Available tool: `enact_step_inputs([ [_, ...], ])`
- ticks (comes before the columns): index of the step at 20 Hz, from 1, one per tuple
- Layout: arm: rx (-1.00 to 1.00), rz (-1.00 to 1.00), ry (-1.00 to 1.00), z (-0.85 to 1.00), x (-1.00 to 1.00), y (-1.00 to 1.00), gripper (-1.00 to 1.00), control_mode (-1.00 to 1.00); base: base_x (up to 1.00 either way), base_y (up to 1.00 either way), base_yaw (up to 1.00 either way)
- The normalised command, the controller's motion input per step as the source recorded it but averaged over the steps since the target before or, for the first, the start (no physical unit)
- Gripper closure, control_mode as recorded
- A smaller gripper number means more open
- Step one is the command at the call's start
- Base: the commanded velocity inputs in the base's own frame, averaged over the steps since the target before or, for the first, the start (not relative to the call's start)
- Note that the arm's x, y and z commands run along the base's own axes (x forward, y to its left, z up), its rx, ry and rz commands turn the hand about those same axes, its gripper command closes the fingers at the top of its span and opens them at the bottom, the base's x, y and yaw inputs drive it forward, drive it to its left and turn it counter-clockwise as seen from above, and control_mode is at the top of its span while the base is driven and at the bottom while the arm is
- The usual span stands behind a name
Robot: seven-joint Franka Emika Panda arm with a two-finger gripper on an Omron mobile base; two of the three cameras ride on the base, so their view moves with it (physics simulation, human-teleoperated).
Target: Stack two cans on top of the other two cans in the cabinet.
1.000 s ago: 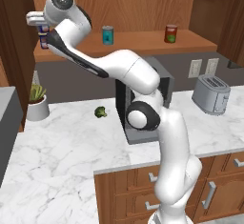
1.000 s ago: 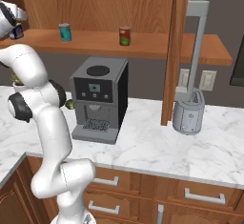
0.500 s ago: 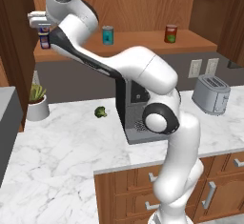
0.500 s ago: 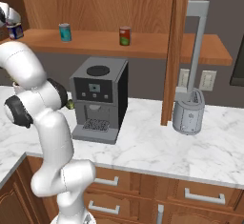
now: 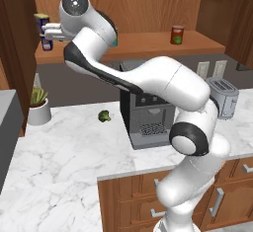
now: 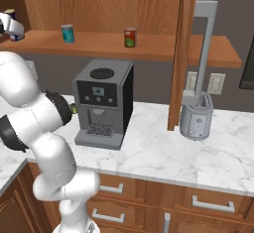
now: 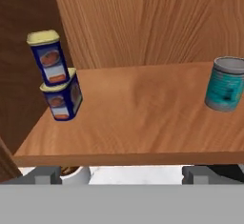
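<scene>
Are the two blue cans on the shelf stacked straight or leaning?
Leaning. In the hand view the upper blue can and lower blue can tilt the same way, tops toward the left, close by the cabinet side wall.

No legible text (can labels (image 7: 57,77) too blurred to read)

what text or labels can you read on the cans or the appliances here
No text can be read anywhere.
Stacked blue cans: pale labels with a reddish picture, wording too blurred.
Teal can: faint pattern, unreadable.
Red can: green mark, no legible letters.
Coffee machine: panel marks too small.
</scene>
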Motion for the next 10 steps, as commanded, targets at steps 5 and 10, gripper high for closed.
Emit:
enact_step_inputs([
  [5,0.01,-0.08,0.02,-0.01,0.00,-0.72,-1.00,-1.00,0.00,0.00,0.00],
  [10,0.06,0.00,0.00,-0.01,0.00,-0.71,-1.00,-1.00,0.00,0.00,0.00],
])
